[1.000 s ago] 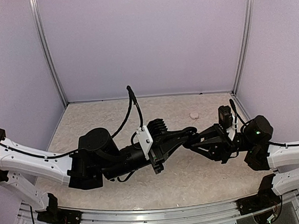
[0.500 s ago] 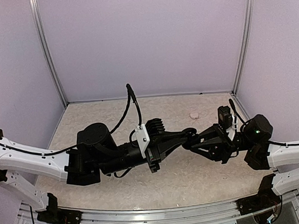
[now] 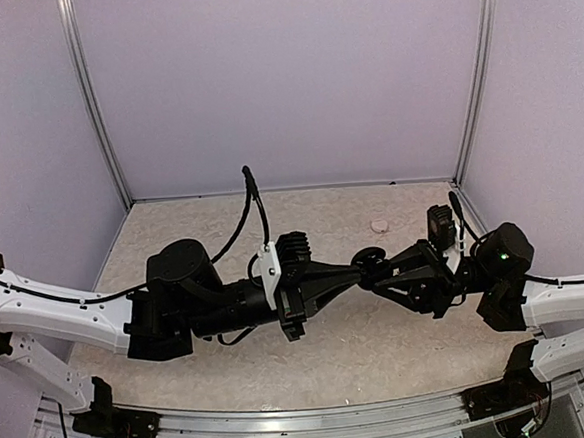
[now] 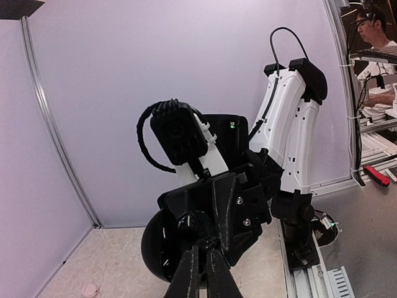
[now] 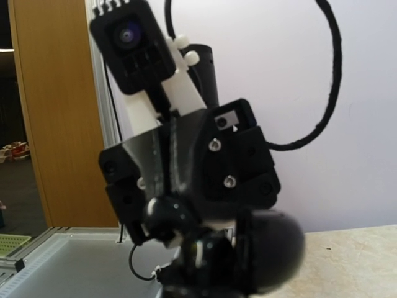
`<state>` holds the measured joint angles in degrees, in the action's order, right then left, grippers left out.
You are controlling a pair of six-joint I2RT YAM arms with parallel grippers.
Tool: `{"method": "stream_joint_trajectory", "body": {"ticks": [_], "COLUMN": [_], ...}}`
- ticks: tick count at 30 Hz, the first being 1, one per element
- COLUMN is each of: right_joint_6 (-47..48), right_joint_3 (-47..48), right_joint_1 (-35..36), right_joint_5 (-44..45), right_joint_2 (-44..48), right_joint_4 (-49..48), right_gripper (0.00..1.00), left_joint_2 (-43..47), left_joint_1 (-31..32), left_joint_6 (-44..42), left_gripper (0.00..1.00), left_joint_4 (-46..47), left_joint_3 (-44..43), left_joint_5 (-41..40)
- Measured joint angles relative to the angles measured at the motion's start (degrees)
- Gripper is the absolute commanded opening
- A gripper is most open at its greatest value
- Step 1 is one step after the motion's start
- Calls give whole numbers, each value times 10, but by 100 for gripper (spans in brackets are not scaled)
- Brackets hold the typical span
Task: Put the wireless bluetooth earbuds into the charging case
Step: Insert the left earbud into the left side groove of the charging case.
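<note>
Both arms meet in mid-air over the middle of the table. My right gripper [image 3: 380,274] is shut on the round black charging case [image 3: 373,257], held up and facing the left arm. In the left wrist view the case [image 4: 158,248] shows as a dark rounded shell just beyond my fingers. My left gripper [image 4: 209,243] is shut, its thin tips pressed against the case's open face, with a small glossy black earbud [image 5: 166,214] at them. The right wrist view shows the case [image 5: 276,251] blurred at the bottom, in my right gripper [image 5: 211,264]. No other earbud is visible.
A small pale pink round object [image 3: 379,226] lies on the table behind the grippers, also low left in the left wrist view [image 4: 90,290]. Metal frame posts [image 3: 96,112] and lilac walls enclose the speckled tabletop [image 3: 203,230].
My left gripper has barely moved, and its jaws have drawn in a little. The right arm has barely moved.
</note>
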<state>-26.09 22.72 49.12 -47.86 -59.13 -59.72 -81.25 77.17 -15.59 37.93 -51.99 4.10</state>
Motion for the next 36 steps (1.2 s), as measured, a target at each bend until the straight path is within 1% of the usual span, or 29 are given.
{"method": "stream_joint_trajectory", "body": {"ticks": [6, 23, 36], "right_joint_6": [1, 17, 12], "right_joint_3": [1, 7, 7], "right_joint_1": [0, 0, 3], "right_joint_5": [-4, 10, 27], "right_joint_2": [0, -3, -3], "right_joint_4": [-1, 17, 3], "right_gripper": [0, 0, 0], "left_joint_2": [0, 1, 1], "left_joint_1": [-1, -17, -20], "left_joint_6": [6, 57, 96], "left_gripper": [0, 0, 0], "left_joint_4": [2, 3, 52], "left_joint_3": [0, 0, 13], "left_joint_5": [-2, -11, -27]}}
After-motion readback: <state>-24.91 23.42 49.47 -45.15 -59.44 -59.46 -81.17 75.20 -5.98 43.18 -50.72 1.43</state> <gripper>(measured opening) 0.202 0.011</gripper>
